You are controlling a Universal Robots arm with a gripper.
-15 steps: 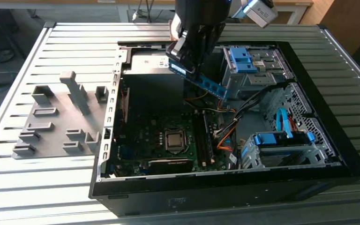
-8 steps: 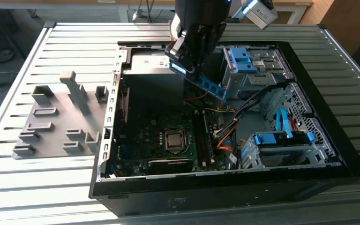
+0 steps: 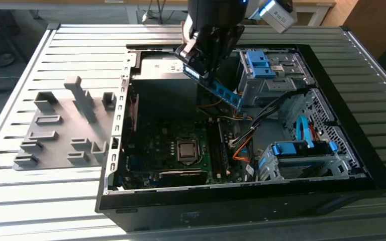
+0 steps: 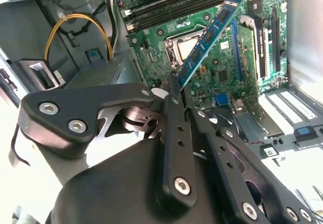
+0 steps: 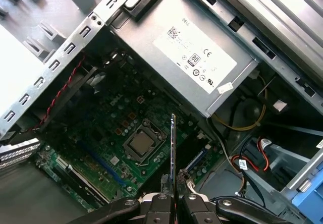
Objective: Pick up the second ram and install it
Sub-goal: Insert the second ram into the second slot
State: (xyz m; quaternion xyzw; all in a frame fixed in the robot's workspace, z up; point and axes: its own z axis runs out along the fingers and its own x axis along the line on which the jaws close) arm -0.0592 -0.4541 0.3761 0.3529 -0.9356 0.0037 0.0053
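Note:
My gripper is shut on the middle part of the second ram, a long blue-green stick with dark chips. It hangs tilted in the air over the open computer case, above and clear of the motherboard. In the second wrist view the ram reaches out from the black fingers across the CPU socket, and the memory slots lie beyond it. The first wrist view has the ram edge-on, a thin line between the fingertips, beside the CPU socket.
The black case lies open on a slatted metal table. A grey plastic fixture with upright blocks sits at the exterior view's left. Inside the case are a power supply, loose cables and blue drive-bay clips.

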